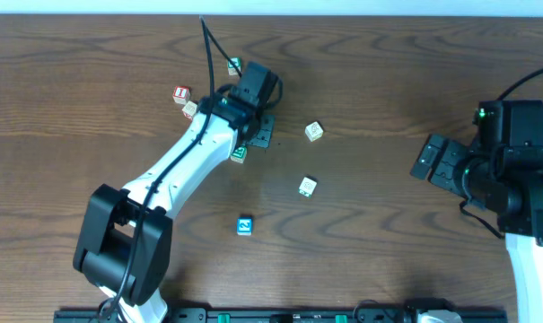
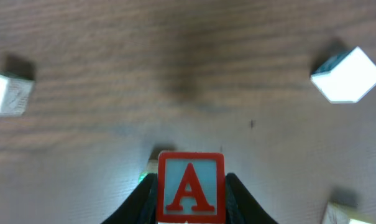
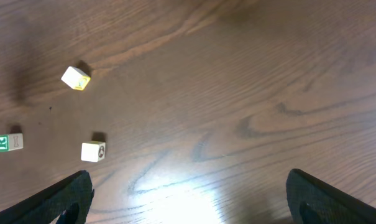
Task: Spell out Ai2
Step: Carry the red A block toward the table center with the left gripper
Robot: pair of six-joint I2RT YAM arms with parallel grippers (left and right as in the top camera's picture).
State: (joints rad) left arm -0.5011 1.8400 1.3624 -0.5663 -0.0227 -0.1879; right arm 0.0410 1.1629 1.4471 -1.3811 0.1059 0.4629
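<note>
My left gripper (image 1: 258, 133) is shut on a block with a red letter A (image 2: 191, 186) on a light blue face, held well above the wood; the overhead view hides that block under the gripper. A green-lettered block (image 1: 240, 153) lies right beside the gripper. A white block with a green character (image 3: 7, 143) shows at the left of the right wrist view. My right gripper (image 1: 430, 160) is open and empty at the table's right side, its fingers (image 3: 188, 199) wide apart over bare wood.
Loose blocks lie around: a red one (image 1: 181, 93), a tan one (image 1: 190, 109), a green one (image 1: 234, 65), a yellow-marked one (image 1: 314, 132), a white one (image 1: 308, 186) and a blue one (image 1: 245, 225). A white block (image 2: 347, 74) lies ahead of the left gripper.
</note>
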